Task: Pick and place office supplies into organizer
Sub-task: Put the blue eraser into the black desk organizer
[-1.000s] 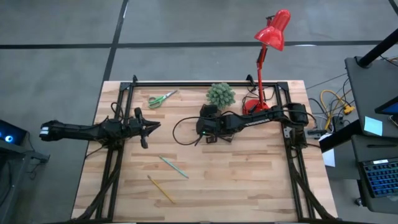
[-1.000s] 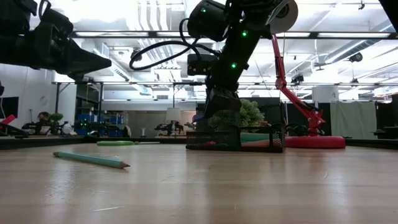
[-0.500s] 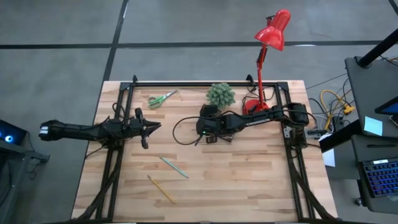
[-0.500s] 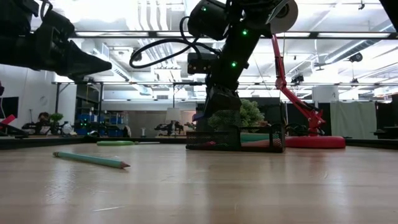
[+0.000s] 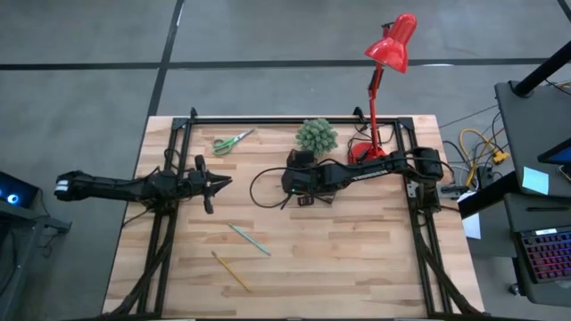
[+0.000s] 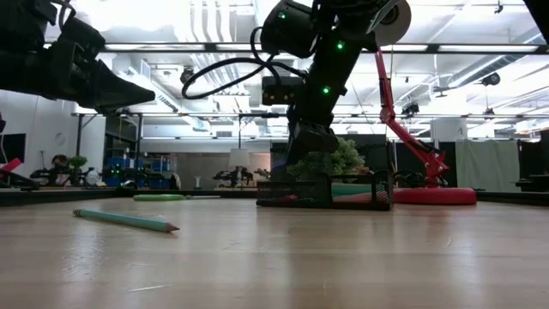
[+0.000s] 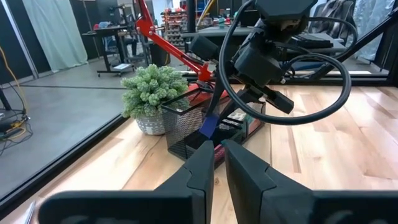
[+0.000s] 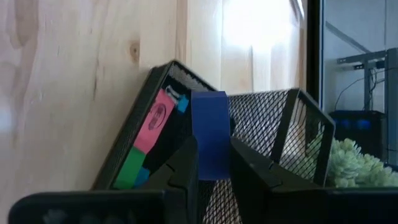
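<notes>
A wooden worktop (image 5: 357, 259) seen from above, with two dark robot arms reaching in from either side.

The right tool (image 8: 212, 163) hangs over the organizer (image 5: 305, 198), a small black mesh tray sitting near the middle of the worktop, just in front of a spiky green potted plant (image 5: 317, 135). Its two fingers are closed on a flat blue piece (image 8: 210, 143), which stands upright between them directly above the tray's low compartments. Inside the tray lie a pink item (image 8: 155, 120), a green one (image 8: 129, 167) and a small light-blue one (image 8: 181, 102).

The left tool (image 5: 214, 182) hovers above the left half of the worktop, well apart from the organizer and pointing toward it. Its fingers (image 7: 202, 168) are nearly together with only a thin gap between them, and they hold nothing.

Green-handled scissors (image 5: 232, 142) lie near the far left corner of the worktop. A teal pen (image 5: 248, 238) lies in front of the centre, and a yellow pencil (image 5: 231, 270) lies closer to the front edge, both well apart from the tray. A red desk lamp (image 5: 385, 62) stands at the far right, its base just beside the plant.
</notes>
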You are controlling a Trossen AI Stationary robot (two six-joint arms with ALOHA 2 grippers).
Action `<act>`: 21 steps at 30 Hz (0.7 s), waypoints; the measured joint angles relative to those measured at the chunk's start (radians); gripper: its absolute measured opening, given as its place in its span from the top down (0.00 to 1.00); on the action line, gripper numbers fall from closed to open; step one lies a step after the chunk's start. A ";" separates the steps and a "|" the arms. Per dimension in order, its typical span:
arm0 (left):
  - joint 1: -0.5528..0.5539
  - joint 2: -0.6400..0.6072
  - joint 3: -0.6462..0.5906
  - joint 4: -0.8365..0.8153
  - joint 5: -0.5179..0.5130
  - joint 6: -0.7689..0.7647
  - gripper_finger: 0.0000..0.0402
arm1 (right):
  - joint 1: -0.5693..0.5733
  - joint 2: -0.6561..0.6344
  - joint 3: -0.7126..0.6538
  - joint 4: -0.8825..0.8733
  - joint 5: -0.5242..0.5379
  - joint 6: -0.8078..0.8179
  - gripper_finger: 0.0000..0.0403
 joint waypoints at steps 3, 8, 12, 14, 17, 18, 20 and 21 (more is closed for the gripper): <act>0.000 0.002 0.000 -0.001 0.000 0.000 0.93 | 0.000 0.000 0.000 -0.011 0.000 0.015 0.83; 0.000 0.001 0.000 0.000 0.000 0.000 0.93 | 0.000 0.000 0.000 -0.011 -0.004 0.018 0.83; 0.000 0.002 0.000 0.000 0.000 0.000 0.93 | 0.000 0.000 0.000 -0.011 -0.033 0.026 0.83; 0.000 0.001 0.000 0.000 0.000 0.000 0.93 | 0.000 0.000 0.000 -0.012 -0.049 0.026 0.83; 0.000 0.002 0.000 0.000 0.000 0.000 0.93 | 0.000 0.000 0.000 -0.012 -0.056 0.026 0.83; 0.000 0.002 0.000 0.000 0.000 0.000 0.93 | 0.000 0.000 0.000 -0.012 -0.056 0.026 0.83; 0.000 0.002 0.000 0.000 0.000 0.000 0.93 | 0.000 0.000 0.000 -0.012 -0.056 0.026 0.83; 0.000 0.002 0.000 0.000 0.000 0.000 0.93 | 0.000 0.000 0.000 -0.012 -0.056 0.026 0.83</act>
